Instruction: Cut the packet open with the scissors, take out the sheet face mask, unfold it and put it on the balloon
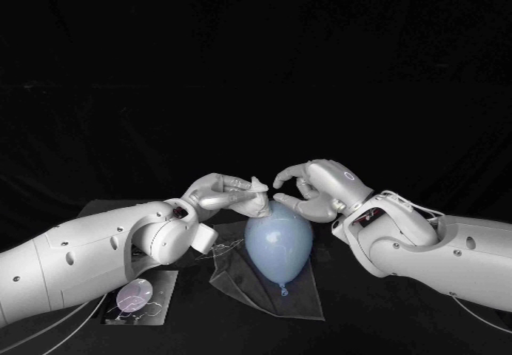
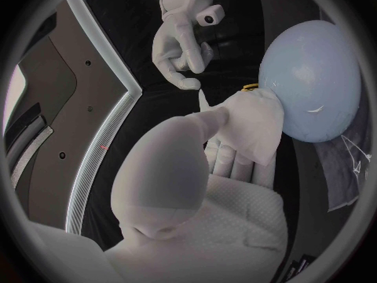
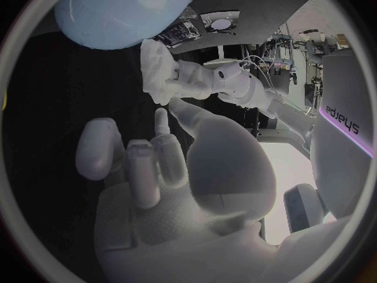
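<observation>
Sheet face mask (image 1: 254, 195) is out, still bunched, pinched by the left hand (image 1: 219, 194) at the top of the balloon (image 1: 280, 240). Just beside that top the right hand (image 1: 317, 191) hovers, fingers loosely apart and empty. Unfolding and draping appear to be what is left.

Pale blue balloon (image 1: 280, 240), crumpled white mask (image 1: 256, 201) touching its top

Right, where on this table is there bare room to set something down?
Bare table lies right of the clear sheet, plus a strip between that sheet and the grey tray. Crowded: the balloon top, where the left hand, holding the mask, meets the right hand.
</observation>
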Robot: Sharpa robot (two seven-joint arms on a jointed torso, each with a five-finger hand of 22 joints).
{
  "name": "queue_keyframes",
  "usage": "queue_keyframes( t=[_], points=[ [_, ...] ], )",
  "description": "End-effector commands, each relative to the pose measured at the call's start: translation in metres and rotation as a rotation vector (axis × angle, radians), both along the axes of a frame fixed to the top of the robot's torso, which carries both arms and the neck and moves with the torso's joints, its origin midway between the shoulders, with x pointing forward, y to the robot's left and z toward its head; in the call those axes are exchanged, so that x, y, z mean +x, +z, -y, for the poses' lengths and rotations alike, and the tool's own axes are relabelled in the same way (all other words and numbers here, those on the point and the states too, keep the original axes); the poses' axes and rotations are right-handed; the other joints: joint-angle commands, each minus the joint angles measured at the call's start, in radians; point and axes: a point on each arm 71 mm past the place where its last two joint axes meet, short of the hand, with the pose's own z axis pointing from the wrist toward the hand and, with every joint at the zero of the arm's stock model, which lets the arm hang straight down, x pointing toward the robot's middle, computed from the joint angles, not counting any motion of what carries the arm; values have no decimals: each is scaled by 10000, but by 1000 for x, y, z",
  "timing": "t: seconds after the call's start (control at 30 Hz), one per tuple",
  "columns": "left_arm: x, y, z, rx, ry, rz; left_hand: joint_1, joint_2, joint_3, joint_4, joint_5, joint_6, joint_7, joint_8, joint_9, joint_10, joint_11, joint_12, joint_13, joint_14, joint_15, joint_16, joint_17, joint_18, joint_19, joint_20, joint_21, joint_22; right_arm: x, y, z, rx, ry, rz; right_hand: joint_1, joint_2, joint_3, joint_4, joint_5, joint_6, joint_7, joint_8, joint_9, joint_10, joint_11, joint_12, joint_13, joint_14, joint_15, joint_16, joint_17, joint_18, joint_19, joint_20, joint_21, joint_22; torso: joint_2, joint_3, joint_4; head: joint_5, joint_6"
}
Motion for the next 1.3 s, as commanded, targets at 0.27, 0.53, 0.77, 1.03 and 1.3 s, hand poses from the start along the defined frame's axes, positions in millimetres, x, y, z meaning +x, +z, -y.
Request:
queue_keyframes(
  t=[0.27, 0.53, 0.77, 1.03, 1.3],
  points=[
    [-1, 7, 2, 697, -294, 1588, 73, 112, 108, -253, 33, -12, -49, 5, 33, 198, -129, 32, -2, 91, -38, 33, 40, 28, -9, -49, 137, 44, 5, -1, 20, 1942, -812, -1623, -183, 104, -239, 826, 108, 148, 13, -345, -207, 409, 80, 320, 1886, 1022, 101, 64, 2591, 70, 177, 111, 250, 1592, -2, 7, 0, 48, 5],
    [-3, 13, 4, 1647, -617, 3265, 81, 108, 134, -334, 31, 11, -53, 8, 31, 226, -132, 40, 0, 112, -45, 36, 57, 19, -22, -59, 180, 66, 23, -8, 27, 3171, -1580, -4919, -372, 386, -497, 1722, 656, 385, -42, -578, -300, 887, 25, 1425, 2416, 1035, 57, 81, 2636, -83, 654, 78, 1082, 1827, 1, 5, 1, 22, 23],
    [-4, 16, 6, 2040, -656, 4213, 79, 103, 144, -378, 31, 32, -64, 13, 31, 245, -139, 46, 1, 131, -51, 41, 70, 13, -36, -63, 205, 80, 35, -13, 18, 3451, -1672, -8006, -470, 379, -730, 2015, 700, 398, -18, -672, -314, 1034, 45, 1789, 2596, 1035, 67, 81, 2636, -101, 712, 76, 1178, 1849, -1, -6, 6, -35, 35],
    [-4, 18, 6, 2230, -554, 4557, 74, 102, 150, -404, 31, 49, -75, 18, 31, 259, -147, 49, 1, 143, -56, 43, 79, 6, -51, -63, 219, 88, 37, -15, 7, 3574, -1449, -9556, -472, 293, -990, 2146, 827, 440, -17, -715, -302, 1033, 50, 1789, 2596, 1035, 73, 81, 2636, -97, 708, 79, 1168, 1842, 7, -7, 11, -39, 19],
    [-1, 16, 6, 2612, -497, 4728, 71, 98, 155, -431, 31, 64, -81, 21, 31, 270, -152, 51, 1, 152, -62, 44, 86, 2, -67, -65, 233, 96, 40, -16, 2, 4446, -1278, -10189, -161, 271, -1120, 2039, 848, 477, -40, -739, -277, 1059, 31, 1853, 2628, 1035, 59, 81, 2636, -122, 769, 71, 1297, 1876, -1, -1, 0, -48, 22]
  ],
)
